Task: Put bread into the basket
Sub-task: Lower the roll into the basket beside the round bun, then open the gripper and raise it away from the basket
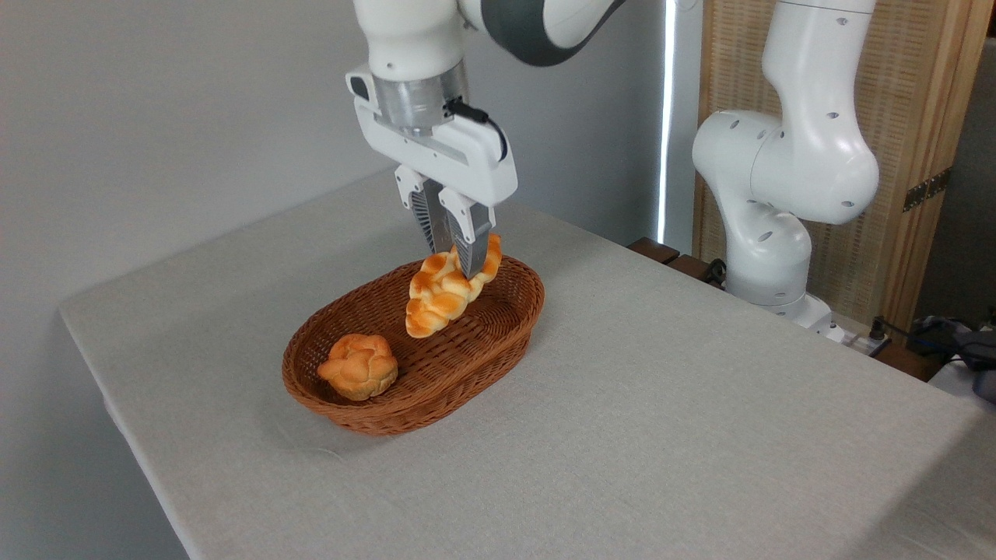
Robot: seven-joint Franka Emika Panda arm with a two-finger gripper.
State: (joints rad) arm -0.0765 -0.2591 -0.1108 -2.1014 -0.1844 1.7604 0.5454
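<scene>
The braided golden-orange bread (440, 299) hangs tilted in the air over the right half of the reddish-brown wicker basket (513, 330), its lower end pointing down to the left. My gripper (457, 263) is shut on the loaf's upper end, fingers pointing down. The loaf sits above the basket floor; whether its low tip touches the weave I cannot tell.
A small round knotted bun (358, 366) lies in the basket's left end. The basket stands on a table covered in grey cloth (661, 435). The arm's white base (778, 210) rises at the back right, before a wooden screen.
</scene>
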